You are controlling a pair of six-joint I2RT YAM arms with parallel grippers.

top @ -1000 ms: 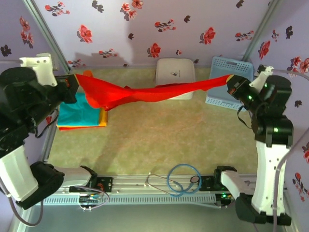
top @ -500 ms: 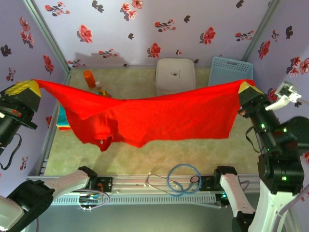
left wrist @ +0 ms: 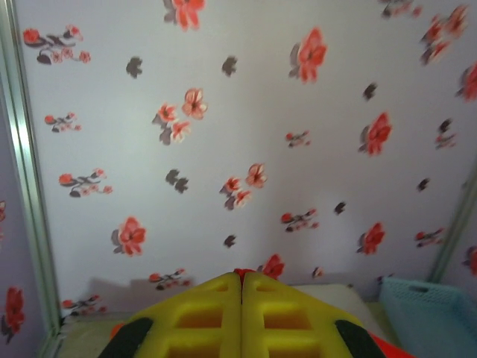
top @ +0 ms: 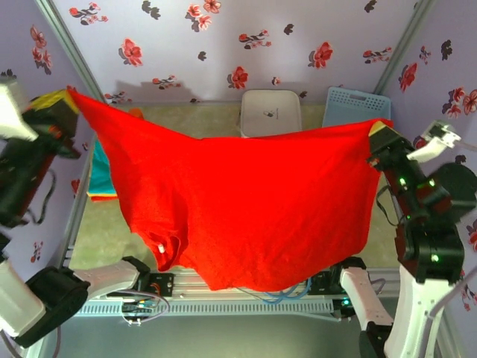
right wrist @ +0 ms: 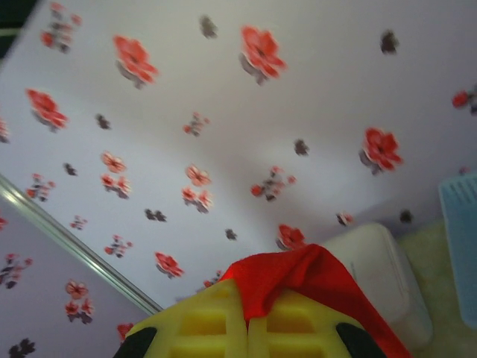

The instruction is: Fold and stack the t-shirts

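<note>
Holds the red t-shirt [top: 246, 209] stretched in the air across the middle of the top view, with the left gripper [top: 54, 101] clamped shut on one corner at the upper left and the right gripper [top: 378, 128] clamped shut on the other corner at the right edge. Shows, in the left wrist view, the yellow fingers of the left gripper [left wrist: 241, 282] pressed together at the bottom centre with a sliver of red between the tips. Shows, in the right wrist view, a fold of the red t-shirt [right wrist: 298, 280] bunched over the closed tips of the right gripper [right wrist: 247, 317] at the bottom centre. Differs from a second ago: a twisted narrow band of red then, a broad open sheet now. Differs too from half a second ago: hangs much lower, down to the rail [top: 175, 297] at the bottom of the frame, covering most of the bench [top: 97, 231] and much of the blue cable loop [top: 287, 296]. Sits higher on the left, with the left gripper raised from the left edge toward the upper left corner, and about unchanged on the right. Leaves the teal t-shirt [top: 100, 175] flat on the bench at the left, partly behind the red cloth, an orange edge under it. Leaves the white case [top: 270, 110] and the blue basket [top: 356, 104] at the top, against the flowered wall, just above the red cloth's upper edge.
</note>
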